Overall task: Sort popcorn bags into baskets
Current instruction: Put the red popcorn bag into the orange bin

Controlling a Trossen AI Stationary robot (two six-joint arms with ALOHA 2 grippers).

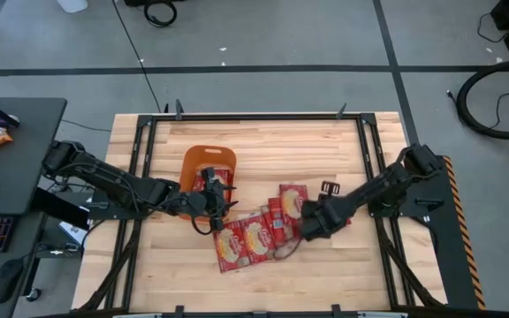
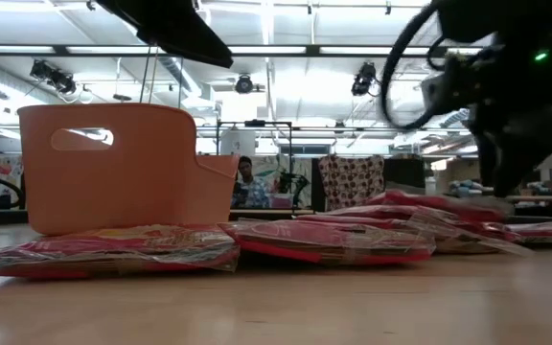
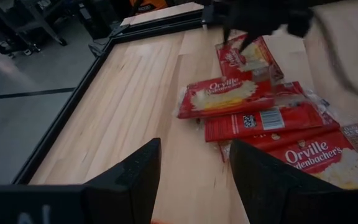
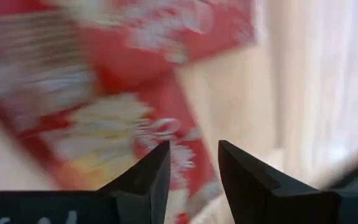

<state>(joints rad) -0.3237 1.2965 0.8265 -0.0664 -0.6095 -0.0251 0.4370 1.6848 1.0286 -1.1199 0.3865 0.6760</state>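
Several popcorn bags (image 1: 259,231) beside basket (image 1: 208,163)

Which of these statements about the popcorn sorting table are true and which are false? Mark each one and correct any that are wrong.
1. The orange basket stands on the wooden table. True.
2. The popcorn bags lie stacked inside the basket. False: they lie on the table beside it, overlapping one another.
3. The left gripper is open and holds nothing. True.
4. The right gripper is over the floor, away from the bags. False: it is open and close above the bags.
5. The bags are blue. False: they are red with a cream-yellow popcorn picture.
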